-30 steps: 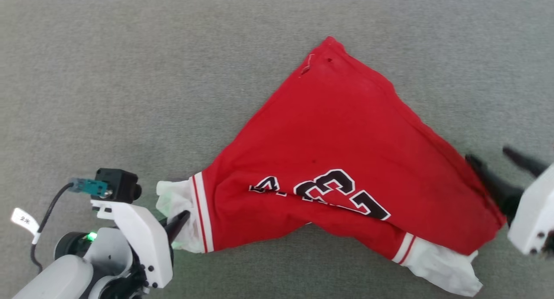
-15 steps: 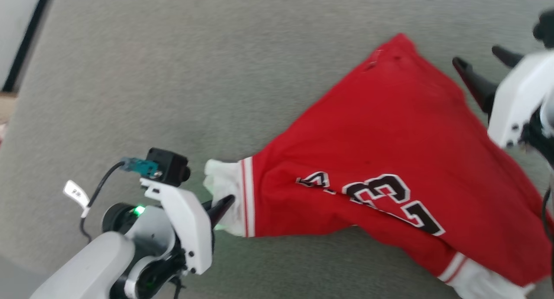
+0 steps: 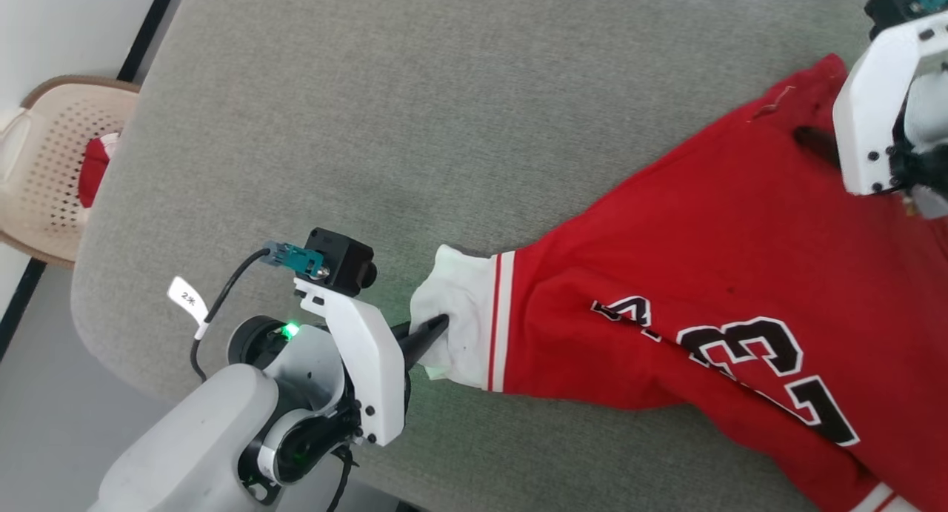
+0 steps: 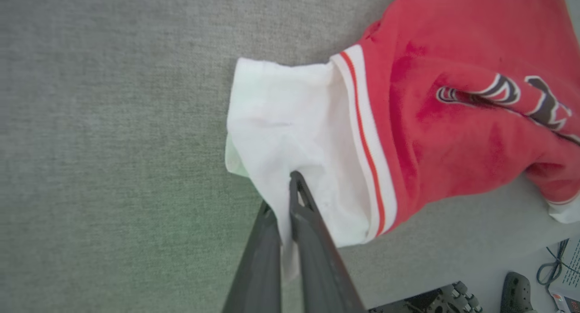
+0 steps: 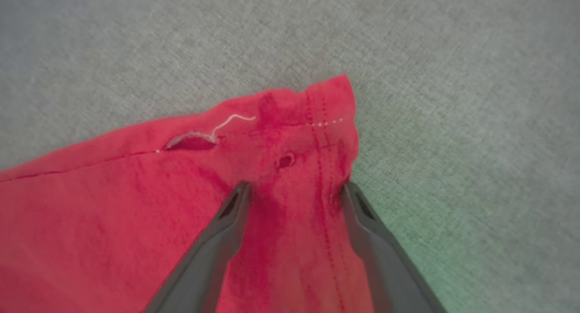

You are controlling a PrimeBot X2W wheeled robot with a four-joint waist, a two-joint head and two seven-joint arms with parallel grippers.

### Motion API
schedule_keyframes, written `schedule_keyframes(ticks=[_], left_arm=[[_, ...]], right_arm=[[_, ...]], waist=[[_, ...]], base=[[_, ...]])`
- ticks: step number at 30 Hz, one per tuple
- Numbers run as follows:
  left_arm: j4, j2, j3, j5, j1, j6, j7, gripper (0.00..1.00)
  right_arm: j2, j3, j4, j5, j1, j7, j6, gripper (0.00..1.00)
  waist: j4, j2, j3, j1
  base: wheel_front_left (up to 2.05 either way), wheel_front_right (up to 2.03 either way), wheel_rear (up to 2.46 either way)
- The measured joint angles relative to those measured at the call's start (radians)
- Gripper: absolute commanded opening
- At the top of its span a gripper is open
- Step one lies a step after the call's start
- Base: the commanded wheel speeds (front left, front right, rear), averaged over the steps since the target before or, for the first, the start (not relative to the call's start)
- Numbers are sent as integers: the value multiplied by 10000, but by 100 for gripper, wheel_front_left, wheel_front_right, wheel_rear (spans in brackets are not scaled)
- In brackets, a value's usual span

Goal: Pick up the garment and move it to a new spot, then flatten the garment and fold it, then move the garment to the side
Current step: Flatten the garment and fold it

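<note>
On a grey padded surface (image 3: pixel 333 127), the red jersey (image 3: pixel 666 275) lies rumpled, right of centre. The left gripper (image 4: pixel 281 193) pinches its white sleeve (image 4: pixel 281 122); the right gripper (image 5: pixel 295 186), jaws wide, straddles the hem corner (image 5: pixel 326 104). Closing there firmly, then drawing both points apart, should flatten it best.

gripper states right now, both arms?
left gripper: shut on the garment, at its white sleeve.
right gripper: open, fingers straddling the garment's red corner.
</note>
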Motion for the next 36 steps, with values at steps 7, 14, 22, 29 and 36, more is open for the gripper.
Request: schedule_keyframes(ticks=[7, 14, 22, 29, 36], left_arm=[[500, -148, 27, -63, -158, -268, -109, 0], [796, 136, 416, -226, -546, -328, 6, 0], [732, 1340, 1256, -186, -1870, -82, 646, 0], [573, 2295, 1735, 75, -3590, 13, 1599, 0], [1005, 2650, 1929, 514, -5188, -209, 2148, 0]], right_arm=[[-506, 1423, 744, 974, -800, 1283, -4, 33], [-721, 1806, 631, 1457, -909, 669, 4, 0], [-1174, 1519, -320, 2094, -902, -71, 2, 0], [-1496, 961, -1592, 2224, -945, -372, 4, 0], [-1290, 123, -2491, 2090, -989, -531, 4, 0]], waist=[[163, 0, 153, 0], [-165, -1, 91, 0], [-1011, -2, -267, 0], [-1850, -3, -680, 0], [-2583, -2, -1168, 0]], base=[[0, 0, 0], [0, 0, 0], [0, 0, 0], [0, 0, 0], [0, 0, 0]])
